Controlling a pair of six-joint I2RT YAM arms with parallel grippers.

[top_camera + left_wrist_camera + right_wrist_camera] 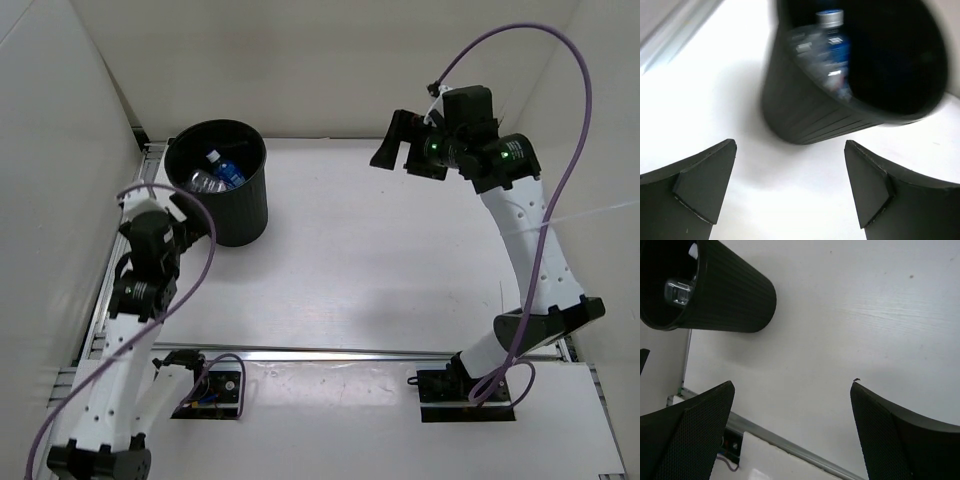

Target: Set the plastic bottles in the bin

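The plastic bottles (218, 177), likely light, thin-walled and slippery, best gripped mid-body, are lying inside the bin (243, 215) on the counter (380, 260); left end effector (789, 165) and right end effector (792, 390) are hanging spread, empty.

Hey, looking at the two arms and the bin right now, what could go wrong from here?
1. The left gripper hangs open close beside the bin; a swing toward it might shove or tip the bin.
2. The purple cable loops near the bin's base and might catch on it when that arm moves.
3. The bottles lie loose inside, so a tipped bin would probably spill them.
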